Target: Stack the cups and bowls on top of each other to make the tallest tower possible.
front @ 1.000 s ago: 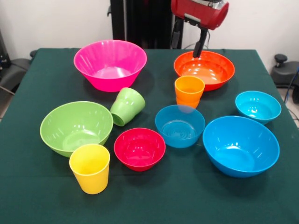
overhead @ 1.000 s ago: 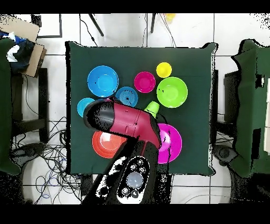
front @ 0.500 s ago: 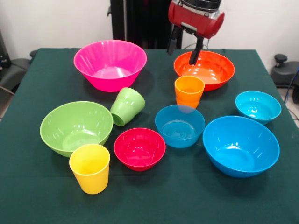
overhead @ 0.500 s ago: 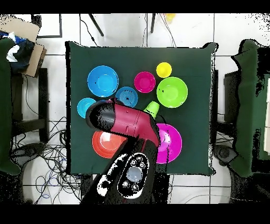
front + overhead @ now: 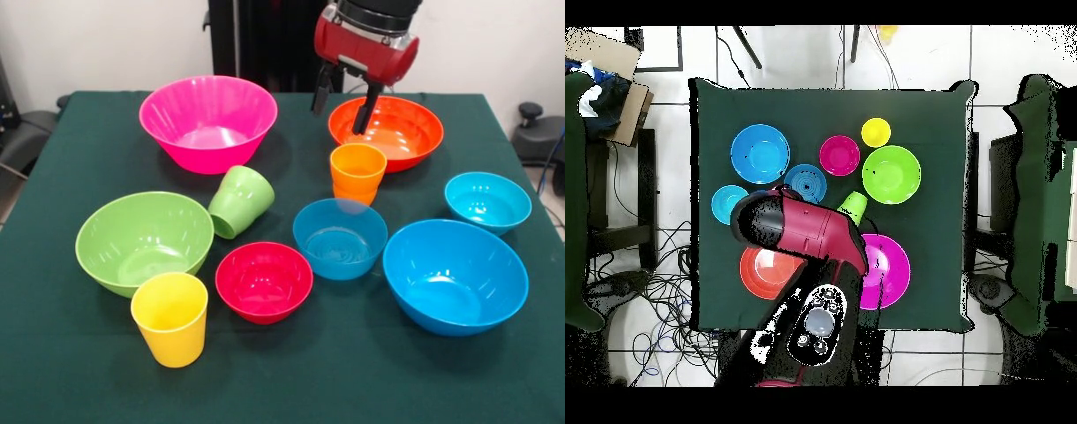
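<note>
My gripper (image 5: 342,107) is open and empty. It hangs above the table just left of the orange bowl (image 5: 397,132), behind the upright orange cup (image 5: 357,172). The green cup (image 5: 240,201) lies on its side between the pink bowl (image 5: 208,119) and the light green bowl (image 5: 144,240). The yellow cup (image 5: 169,318) stands upright at the front. The red bowl (image 5: 264,281), a small blue bowl (image 5: 340,237), a small cyan bowl (image 5: 487,201) and the large blue bowl (image 5: 455,274) sit apart on the cloth. In the overhead view the arm (image 5: 800,230) hides the gripper and the orange cup.
The green tablecloth (image 5: 371,371) covers a square table. The robot's pedestal (image 5: 265,44) stands behind the pink bowl. In the overhead view, dark stands (image 5: 1035,200) flank the table, and a cardboard box (image 5: 610,55) and floor cables (image 5: 665,290) lie at the left.
My gripper has moved left and down a little in the front view, from over the orange bowl to its left rim. The cups and bowls have not moved.
</note>
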`<state>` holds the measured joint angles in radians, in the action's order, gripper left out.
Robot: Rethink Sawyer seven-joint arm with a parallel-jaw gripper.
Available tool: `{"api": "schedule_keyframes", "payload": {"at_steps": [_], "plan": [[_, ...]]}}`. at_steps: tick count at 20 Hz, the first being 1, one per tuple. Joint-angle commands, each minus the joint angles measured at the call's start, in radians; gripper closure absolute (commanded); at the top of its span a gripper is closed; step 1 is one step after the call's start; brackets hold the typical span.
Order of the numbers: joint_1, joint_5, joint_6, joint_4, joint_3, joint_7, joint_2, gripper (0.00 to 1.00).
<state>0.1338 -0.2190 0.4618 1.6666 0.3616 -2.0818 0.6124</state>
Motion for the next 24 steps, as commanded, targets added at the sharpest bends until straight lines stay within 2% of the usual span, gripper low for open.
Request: {"api": "schedule_keyframes", "payload": {"at_steps": [1,6,13,18,24], "plan": [[-0.012,0.006,-0.040,0.024,-0.068,-0.150,-0.062,0.00],[-0.022,0.008,-0.086,-0.009,-0.064,-0.154,-0.112,0.00],[-0.020,0.007,-0.078,-0.028,-0.050,-0.147,-0.126,0.00],[-0.031,0.004,-0.128,-0.052,-0.051,-0.147,-0.170,0.00],[-0.025,0.003,-0.096,-0.056,-0.042,-0.135,-0.158,0.00]]}}
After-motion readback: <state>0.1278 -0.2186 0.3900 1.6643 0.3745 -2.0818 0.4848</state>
